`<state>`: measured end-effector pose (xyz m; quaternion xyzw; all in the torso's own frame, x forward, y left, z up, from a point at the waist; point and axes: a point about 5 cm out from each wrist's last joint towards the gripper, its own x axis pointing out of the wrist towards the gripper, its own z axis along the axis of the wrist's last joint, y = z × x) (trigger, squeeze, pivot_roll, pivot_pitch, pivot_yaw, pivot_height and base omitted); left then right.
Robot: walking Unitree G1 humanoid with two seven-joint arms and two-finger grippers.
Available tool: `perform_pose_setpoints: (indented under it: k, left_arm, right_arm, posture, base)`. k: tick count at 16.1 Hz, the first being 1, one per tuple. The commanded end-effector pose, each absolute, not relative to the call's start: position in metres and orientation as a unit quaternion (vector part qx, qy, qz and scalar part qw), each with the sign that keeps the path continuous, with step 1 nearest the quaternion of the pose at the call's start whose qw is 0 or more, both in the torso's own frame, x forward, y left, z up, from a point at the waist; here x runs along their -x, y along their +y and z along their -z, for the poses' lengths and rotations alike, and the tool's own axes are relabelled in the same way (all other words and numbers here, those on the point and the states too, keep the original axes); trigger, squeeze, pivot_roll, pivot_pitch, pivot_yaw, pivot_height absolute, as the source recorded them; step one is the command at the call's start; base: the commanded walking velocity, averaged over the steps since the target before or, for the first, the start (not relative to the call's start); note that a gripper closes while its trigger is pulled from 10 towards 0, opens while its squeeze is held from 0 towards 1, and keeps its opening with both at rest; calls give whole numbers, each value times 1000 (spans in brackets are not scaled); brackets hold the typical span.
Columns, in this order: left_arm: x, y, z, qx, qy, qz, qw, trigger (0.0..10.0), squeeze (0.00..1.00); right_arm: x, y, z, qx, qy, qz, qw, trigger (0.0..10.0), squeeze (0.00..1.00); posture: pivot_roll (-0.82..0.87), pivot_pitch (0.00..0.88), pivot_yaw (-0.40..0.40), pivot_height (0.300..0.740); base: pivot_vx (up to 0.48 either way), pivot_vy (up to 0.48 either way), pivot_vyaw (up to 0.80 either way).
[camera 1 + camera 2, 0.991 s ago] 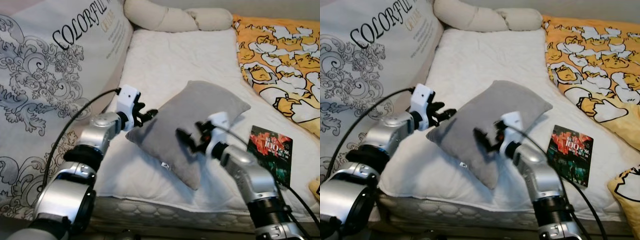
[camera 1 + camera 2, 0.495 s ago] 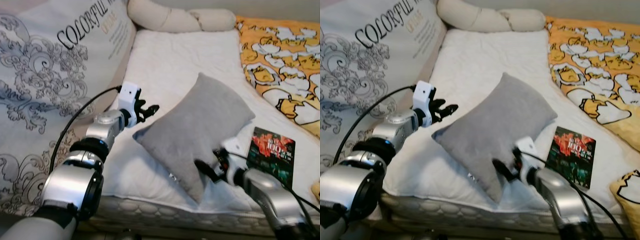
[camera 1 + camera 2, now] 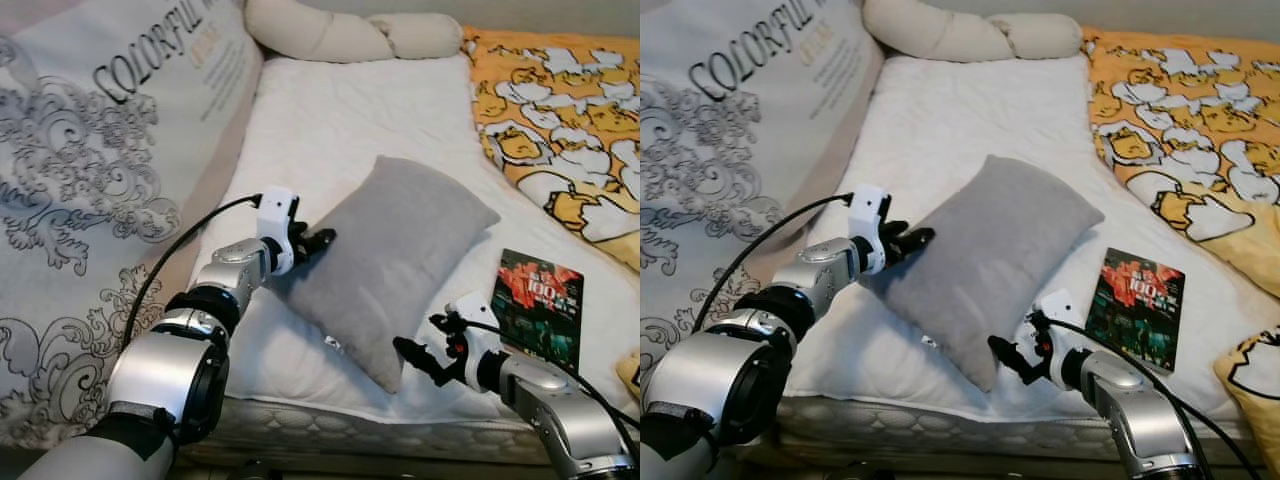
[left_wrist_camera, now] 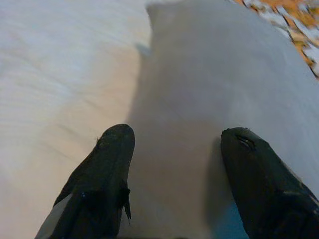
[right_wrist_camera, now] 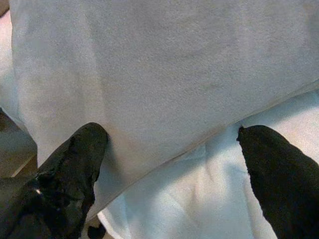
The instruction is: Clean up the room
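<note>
- Broadly, a bed (image 3: 330,110) with a white mattress cover, carrying everything of the task; at its left side a big printed cushion (image 3: 90,150) leaning up, at the head a long cream bolster (image 3: 350,35), at the right a yellow duck-pattern blanket (image 3: 560,110).
- Then the grey pillow (image 3: 385,255), lying slantwise in the middle of the bed, one corner pointing to the front edge; probably out of its place, so likely the thing being tidied now.
- Next a dark book (image 3: 540,305) with red print, flat on the sheet just beside the right end of the pillow, apart from both grippers.
- Left arm stretched forward and across, elbow low at the bed edge, cable hanging from the wrist; left gripper (image 3: 318,240) at the left corner of the pillow, fingers spread, pillow edge between them in the left wrist view but not yet pinched, as far as can be judged.
- Right arm bent low along the front edge, forearm pointing inward; right gripper (image 3: 1008,355) just beside the front corner of the pillow, fingers (image 5: 75,169) wide apart, holding nothing, with pillow edge and sheet between them.
- Probably both placed at neighbouring corners to lift the soft pillow evenly without sagging.
</note>
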<state>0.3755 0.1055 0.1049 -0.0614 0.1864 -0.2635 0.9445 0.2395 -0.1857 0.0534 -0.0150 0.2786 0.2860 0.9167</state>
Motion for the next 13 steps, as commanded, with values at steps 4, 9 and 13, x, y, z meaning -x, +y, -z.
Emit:
perform_pose_setpoints:
  k: [4,9,13]
  left_arm:
    - [-389,120,-135,80,129,261,953,10000,0]
    - [-376,139,-129,10,155,390,908,10000,0]
    - [-373,156,-127,-4,163,374,913,10000,0]
  right_arm:
    - [-265,-169,-108,-44,122,-304,944,10000,0]
    - [-307,-128,-109,-3,137,-346,928,10000,0]
    - [-323,-103,-77,74,220,-359,904,10000,0]
  posture:
    - [-139,19,73,740]
    - [-106,7,53,740]
    - [-79,5,23,740]
  base:
    - [0,0,0]
    - [0,0,0]
    - [0,0,0]
